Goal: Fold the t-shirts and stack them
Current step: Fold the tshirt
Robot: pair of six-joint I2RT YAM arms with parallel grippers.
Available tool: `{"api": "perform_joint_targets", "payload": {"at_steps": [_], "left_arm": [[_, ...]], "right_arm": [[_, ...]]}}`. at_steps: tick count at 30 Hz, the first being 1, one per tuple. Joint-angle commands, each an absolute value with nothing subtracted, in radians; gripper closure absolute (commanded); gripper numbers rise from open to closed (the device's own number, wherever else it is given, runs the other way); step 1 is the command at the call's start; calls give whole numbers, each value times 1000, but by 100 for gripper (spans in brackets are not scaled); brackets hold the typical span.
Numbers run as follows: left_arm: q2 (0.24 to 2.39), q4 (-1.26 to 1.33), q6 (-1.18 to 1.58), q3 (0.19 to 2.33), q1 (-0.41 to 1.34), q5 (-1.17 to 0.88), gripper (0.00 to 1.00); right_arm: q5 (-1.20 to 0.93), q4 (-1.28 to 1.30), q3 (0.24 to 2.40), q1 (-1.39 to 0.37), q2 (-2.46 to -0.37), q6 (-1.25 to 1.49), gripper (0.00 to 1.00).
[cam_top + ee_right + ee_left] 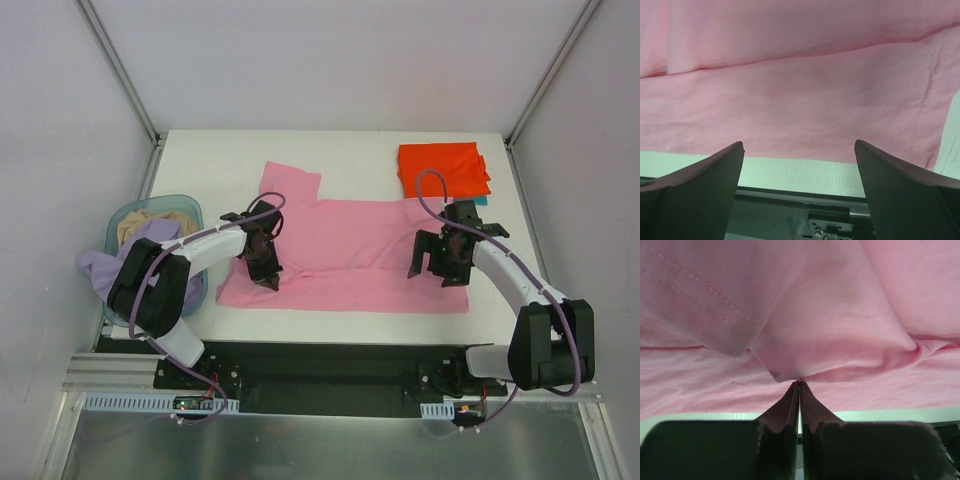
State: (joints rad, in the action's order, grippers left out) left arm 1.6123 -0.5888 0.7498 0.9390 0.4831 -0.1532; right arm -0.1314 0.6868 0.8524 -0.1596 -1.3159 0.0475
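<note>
A bright pink t-shirt (pixel 350 265) lies spread across the middle of the table (pixel 210 165). My left gripper (pixel 269 281) is down on its near-left part, shut on a pinched fold of the pink cloth (pixel 840 315); the fingertips (pixel 794 395) meet with fabric between them. My right gripper (pixel 440 274) hovers open over the shirt's near-right hem (pixel 790 100), its fingers (pixel 715 175) wide apart and holding nothing. An orange-red t-shirt (pixel 444 169) lies folded at the back right on a teal one (pixel 481 200). A pale lavender t-shirt (pixel 100 268) hangs out of the basket.
The round light-blue basket (pixel 186 207) stands at the left edge with a beige cloth (pixel 150 224) inside. White walls close the table on the left, back and right. The arms' black base rail (pixel 330 365) runs along the near edge.
</note>
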Motion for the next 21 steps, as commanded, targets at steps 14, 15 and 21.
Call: {"api": "perform_joint_targets", "payload": {"at_steps": [14,15,21], "left_arm": [[1692,-617,565,1193,483,-91,100],[1704,-618,520,1209,483,-94,100],[1796,-623,396,1310,483,-150,100]], "right_arm": [[-14,732,867,-161,-1256,40,3],[-8,732,867,-158,-1256,38,3],[-6,736,868,-152,-1262,38,3]]}}
